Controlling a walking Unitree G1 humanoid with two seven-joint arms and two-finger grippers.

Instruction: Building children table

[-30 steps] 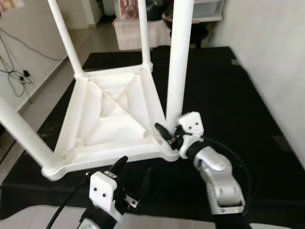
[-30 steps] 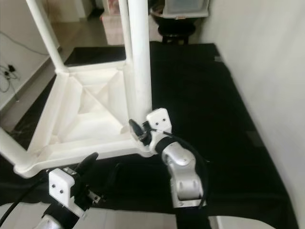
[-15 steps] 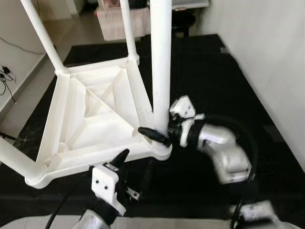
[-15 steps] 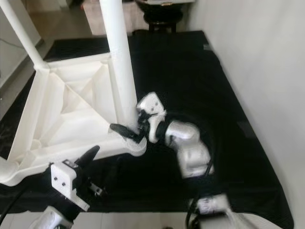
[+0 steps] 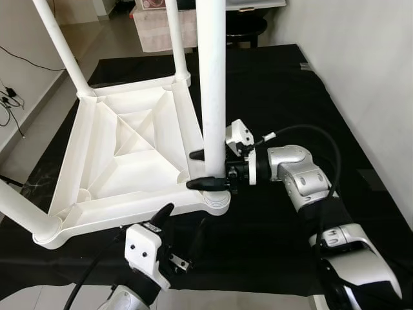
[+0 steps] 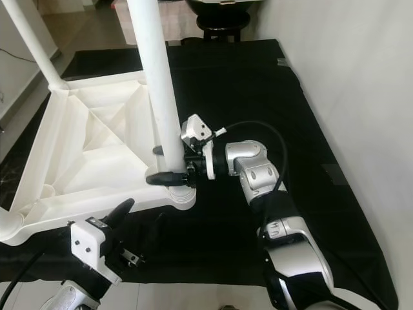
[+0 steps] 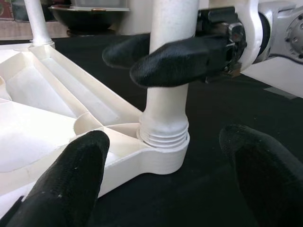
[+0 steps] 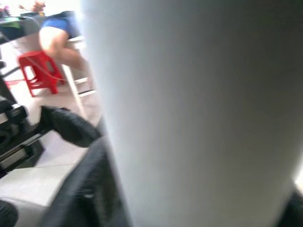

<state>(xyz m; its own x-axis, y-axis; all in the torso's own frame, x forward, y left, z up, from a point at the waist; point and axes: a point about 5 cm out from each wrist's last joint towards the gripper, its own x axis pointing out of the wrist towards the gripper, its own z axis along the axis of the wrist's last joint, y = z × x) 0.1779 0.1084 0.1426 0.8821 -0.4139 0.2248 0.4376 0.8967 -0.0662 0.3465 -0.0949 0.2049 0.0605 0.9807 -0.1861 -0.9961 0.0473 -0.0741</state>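
A white children's table (image 5: pixel 129 155) lies upside down on a black mat (image 5: pixel 290 97), its legs pointing up. The near right leg (image 5: pixel 211 77) stands in its threaded corner socket (image 7: pixel 163 142). My right gripper (image 5: pixel 197 170) reaches in from the right, level with the floor, and is shut on this leg just above the socket, one black finger (image 7: pixel 175 59) in front and one behind. In the right wrist view the leg (image 8: pixel 199 113) is pressed close against the camera. My left gripper (image 5: pixel 182 225) hovers open in front of the same corner, its fingers (image 7: pixel 80 179) wide apart and holding nothing.
A white wall (image 5: pixel 374 77) runs along the right of the mat. Bare floor with cables (image 5: pixel 10 97) lies to the left. A black stool (image 5: pixel 248 26) and a pale box (image 5: pixel 158 29) stand behind the table. A seated person (image 8: pixel 61 38) and a red stool (image 8: pixel 38 71) are farther off.
The camera has shifted. My right arm has swung out to the right and turned its gripper sideways, so the fingers now clasp the leg's base. The left gripper has kept its place.
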